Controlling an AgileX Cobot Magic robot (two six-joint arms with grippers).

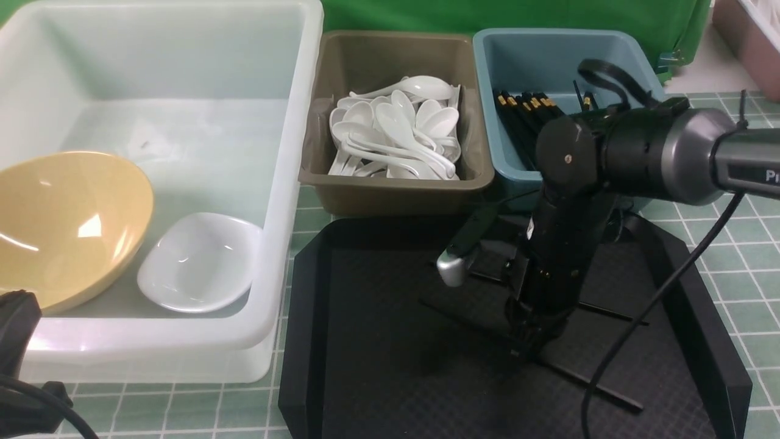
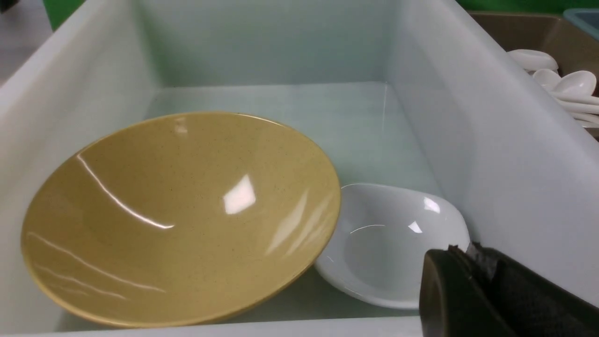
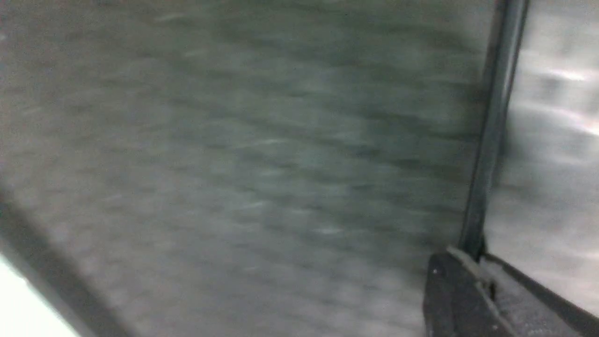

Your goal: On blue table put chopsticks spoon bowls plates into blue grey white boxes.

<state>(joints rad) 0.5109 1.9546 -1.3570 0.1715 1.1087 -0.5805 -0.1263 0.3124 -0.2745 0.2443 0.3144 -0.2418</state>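
Observation:
My right gripper (image 1: 525, 352) points down onto the black tray (image 1: 365, 341), shut on a black chopstick (image 3: 491, 140) that runs out from its fingertips (image 3: 449, 262). That view is blurred. One more chopstick lies on the tray behind it. The dusty blue box (image 1: 548, 55) holds several chopsticks (image 1: 525, 105). In the olive-grey box (image 1: 396, 189) are several white spoons (image 1: 396, 137). The yellow bowl (image 2: 178, 220) and the white plate (image 2: 388, 243) lie inside the white box (image 1: 268, 256). My left gripper (image 2: 463, 250) is shut and empty, at that box's near rim beside the plate.
The blue table (image 1: 731, 256) shows around the tray and boxes. A green backdrop (image 1: 518, 15) stands behind the boxes. A pinkish bin (image 1: 749, 36) sits at the far right corner. The right arm's cable (image 1: 658, 299) hangs over the tray's right side.

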